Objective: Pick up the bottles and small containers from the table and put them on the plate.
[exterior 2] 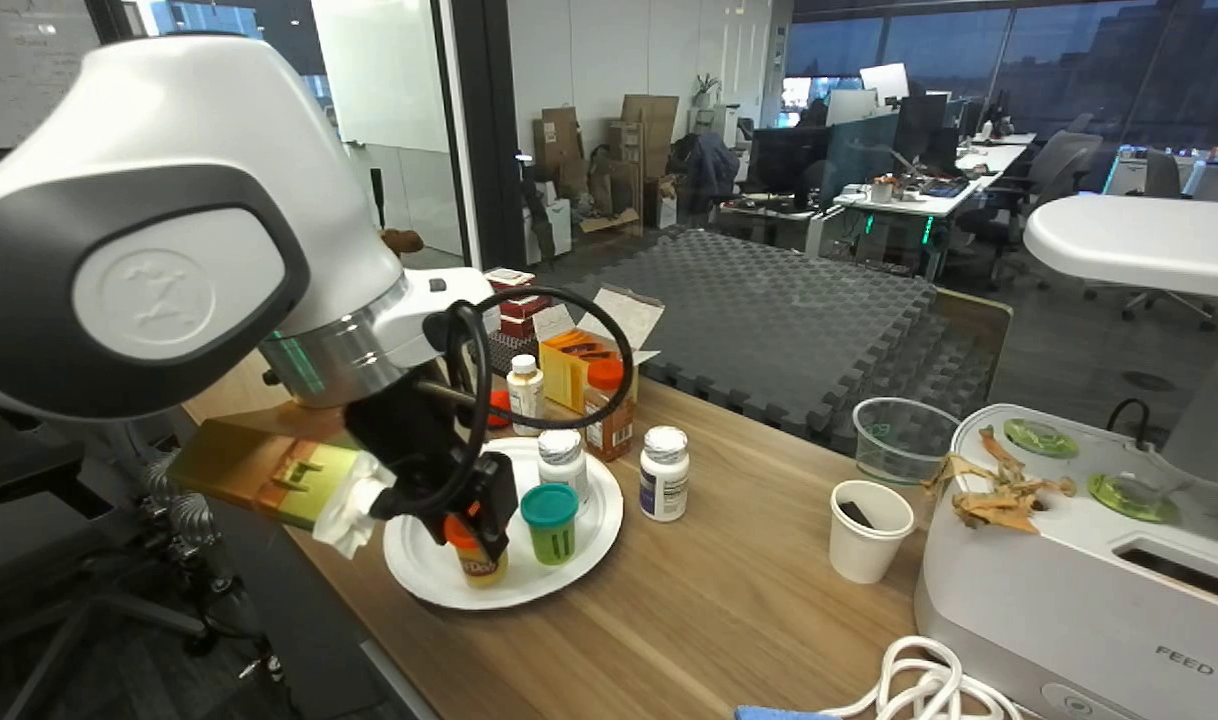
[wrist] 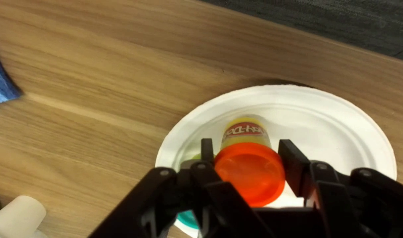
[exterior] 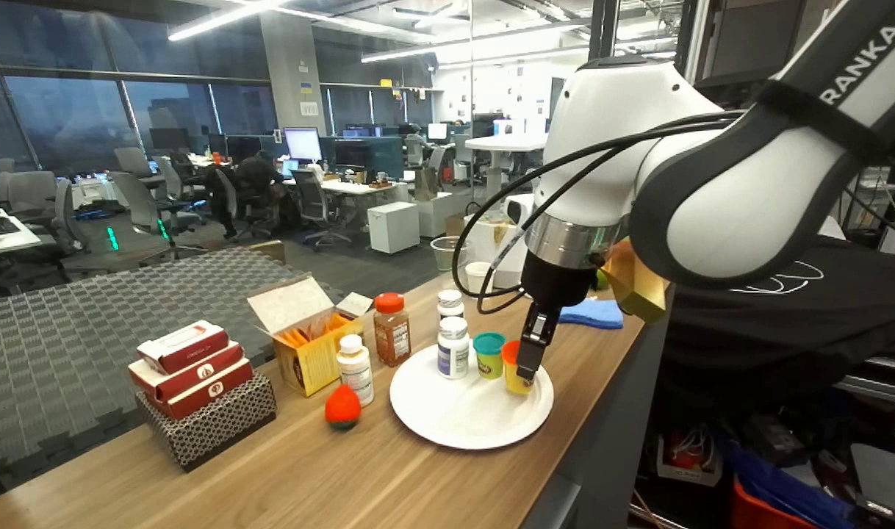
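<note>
Three containers on the plate [exterior: 455,430]: white pill bottle [exterior: 453,354], teal-lidded tub [exterior: 489,360], orange-lidded Play-Doh tub [wrist: 249,168], last one by the plate's robot-side edge. Red-capped spice jar [exterior: 393,338] off-plate, toward far edge of surface [exterior: 330,477]. Gripper [wrist: 246,147] pinching the Play-Doh tub at its lid. Risks: gripper spreading could knock the teal-lidded tub, standing just beside; lifting before full release could drag or tip the held one.
</note>
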